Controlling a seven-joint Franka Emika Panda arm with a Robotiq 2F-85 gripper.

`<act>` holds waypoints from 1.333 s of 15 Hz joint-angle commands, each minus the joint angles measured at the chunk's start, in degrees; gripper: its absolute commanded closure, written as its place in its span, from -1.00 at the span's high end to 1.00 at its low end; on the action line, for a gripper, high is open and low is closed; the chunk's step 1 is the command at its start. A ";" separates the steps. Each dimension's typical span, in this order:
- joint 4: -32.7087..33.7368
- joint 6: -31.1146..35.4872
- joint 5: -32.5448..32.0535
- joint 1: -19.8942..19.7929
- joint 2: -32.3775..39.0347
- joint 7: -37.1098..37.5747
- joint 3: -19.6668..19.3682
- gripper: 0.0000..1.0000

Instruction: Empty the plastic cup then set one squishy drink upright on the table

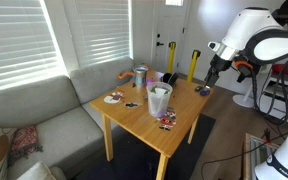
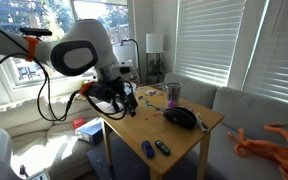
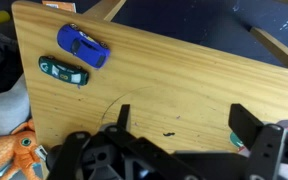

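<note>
The plastic cup [image 1: 159, 98] stands upright near the middle of the table [image 1: 134, 112]; I cannot make out what is inside it. A small purple thing that may be a squishy drink [image 1: 154, 77] sits beyond the cup, beside the silvery-blue cylinder [image 1: 141, 75]. My gripper [image 3: 184, 130] is open and empty, hovering over bare wood near a table corner, well away from the cup. It shows in both exterior views [image 1: 215, 76] [image 2: 119, 100]. The cup does not show in the wrist view.
A blue toy car [image 3: 84, 45] and a dark green toy car [image 3: 64, 72] lie by the table edge near the gripper. Flat packets [image 1: 165, 121] and a round item [image 1: 113, 97] lie on the table. A grey sofa [image 1: 44, 115] stands beside it.
</note>
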 commanded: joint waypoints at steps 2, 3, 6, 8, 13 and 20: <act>0.08 -0.11 -0.05 0.10 0.01 0.06 -0.06 1.00; 0.08 -0.11 -0.05 0.10 0.01 0.06 -0.06 1.00; 0.08 -0.11 -0.05 0.10 0.01 0.06 -0.06 1.00; 0.86 2.28 2.24 2.09 1.89 1.22 0.66 1.00; 8.10 5.81 7.94 8.38 5.95 3.94 4.71 1.00; 20.92 3.82 12.38 12.30 16.23 4.22 6.99 1.00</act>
